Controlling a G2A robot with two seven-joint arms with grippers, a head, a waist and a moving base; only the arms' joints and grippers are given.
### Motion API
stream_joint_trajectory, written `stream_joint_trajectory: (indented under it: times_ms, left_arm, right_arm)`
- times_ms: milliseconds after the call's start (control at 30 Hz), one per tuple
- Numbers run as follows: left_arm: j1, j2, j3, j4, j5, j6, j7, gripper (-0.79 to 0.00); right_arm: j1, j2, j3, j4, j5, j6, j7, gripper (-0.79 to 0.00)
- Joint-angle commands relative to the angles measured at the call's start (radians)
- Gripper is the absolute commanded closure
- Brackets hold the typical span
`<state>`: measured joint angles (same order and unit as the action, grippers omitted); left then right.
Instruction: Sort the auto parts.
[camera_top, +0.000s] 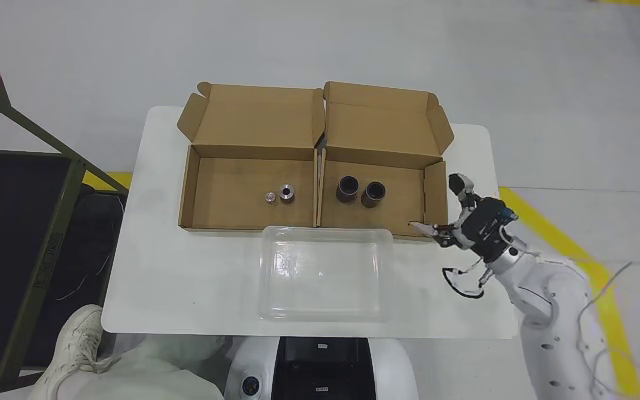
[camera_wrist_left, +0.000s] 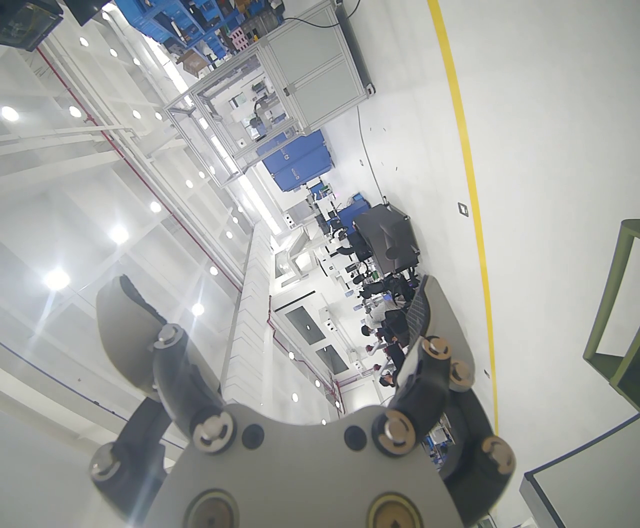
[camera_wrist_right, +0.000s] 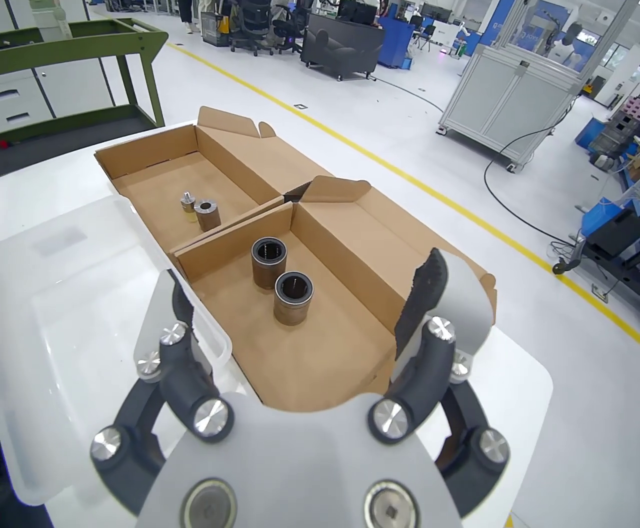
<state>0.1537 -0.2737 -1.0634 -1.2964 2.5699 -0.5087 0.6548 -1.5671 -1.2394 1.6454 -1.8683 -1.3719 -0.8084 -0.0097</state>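
Note:
Two dark cylindrical bearings (camera_top: 348, 188) (camera_top: 375, 193) stand upright in the right cardboard box (camera_top: 403, 200); the right wrist view shows them side by side (camera_wrist_right: 269, 260) (camera_wrist_right: 293, 297). In the left cardboard box (camera_top: 225, 195) stand a small sleeve (camera_top: 287, 192) (camera_wrist_right: 207, 214) and a smaller capped part (camera_top: 270, 197) (camera_wrist_right: 187, 204). My right gripper (camera_top: 440, 210) (camera_wrist_right: 300, 277) is open and holds nothing, hanging at the right box's near right corner. My left gripper (camera_wrist_left: 275, 295) is open and holds nothing, pointing out into the room.
A clear plastic tray (camera_top: 325, 290) with nothing in it lies in front of the two boxes on the white table (camera_top: 150, 250). Both boxes have raised back flaps. A green metal cart (camera_wrist_right: 125, 40) stands off the table's left side.

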Motion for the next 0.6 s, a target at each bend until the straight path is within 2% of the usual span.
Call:
stream_joint_trajectory:
  times_ms: [0, 267, 567]
  left_arm:
    - [0.0, 0.0, 0.0, 0.0, 0.0, 0.0, 0.0, -0.785]
    - [0.0, 0.0, 0.0, 0.0, 0.0, 0.0, 0.0, -0.785]
    - [0.0, 0.0, 0.0, 0.0, 0.0, 0.0, 0.0, -0.785]
  right_arm:
    - [-0.017, 0.004, 0.015, -0.016, 0.004, -0.002, -0.002, -0.785]
    - [-0.086, 0.017, 0.06, -0.106, 0.003, -0.011, 0.022, -0.785]
    - [-0.151, 0.024, 0.098, -0.146, 0.011, 0.055, 0.017, -0.785]
